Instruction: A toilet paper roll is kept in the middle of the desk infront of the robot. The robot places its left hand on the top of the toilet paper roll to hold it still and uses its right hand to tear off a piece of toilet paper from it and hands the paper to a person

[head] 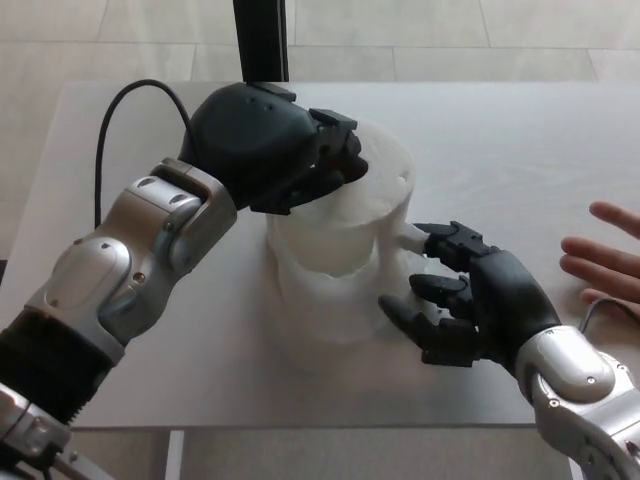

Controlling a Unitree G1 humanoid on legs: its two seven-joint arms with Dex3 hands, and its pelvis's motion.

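A white toilet paper roll [350,215] stands upright in the middle of the pale desk [520,130], with loose paper wrapped slackly around its lower half. My left hand [270,145] rests on top of the roll, its fingers curled over the core hole and hiding it. My right hand [465,300] is low against the roll's right side, open, fingers [445,240] spread toward the loose paper. A short strip of paper [406,238] reaches the upper finger; no clear pinch shows.
A person's open hand [605,255] lies on the desk at the right edge. A black post [260,40] rises behind the desk's far edge. A black cable [125,105] loops from my left wrist. Tiled floor lies beyond.
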